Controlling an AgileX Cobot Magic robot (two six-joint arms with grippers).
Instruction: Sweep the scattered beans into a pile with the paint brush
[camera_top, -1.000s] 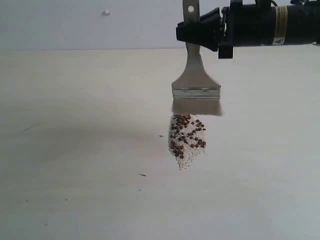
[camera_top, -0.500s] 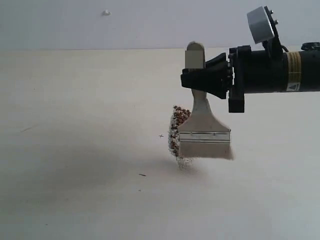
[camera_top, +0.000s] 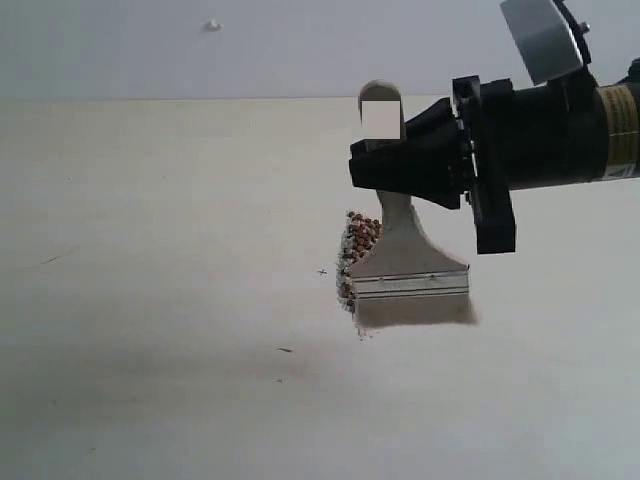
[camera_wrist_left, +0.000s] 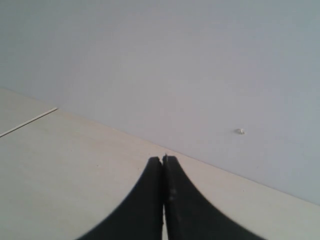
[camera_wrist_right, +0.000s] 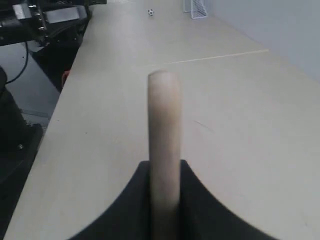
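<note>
My right gripper is shut on the pale wooden handle of the paint brush, which is held upright with its silver ferrule and whitish bristles down above the table. The right wrist view shows that handle clamped between the black fingers. The pile of reddish-brown beans and pale grit lies just behind the brush head, and only its left strip shows past the ferrule. My left gripper is shut and holds nothing, over bare table by the wall; it does not appear in the exterior view.
The pale table runs to a grey wall. A few dark specks lie on it in front of the pile. In the right wrist view black equipment stands off the table's edge and a white wire object sits far along it.
The right gripper brought the brush forward from behind the pile to in front of it, covering most of the beans. In the last half second it shifted slightly and tilted.
</note>
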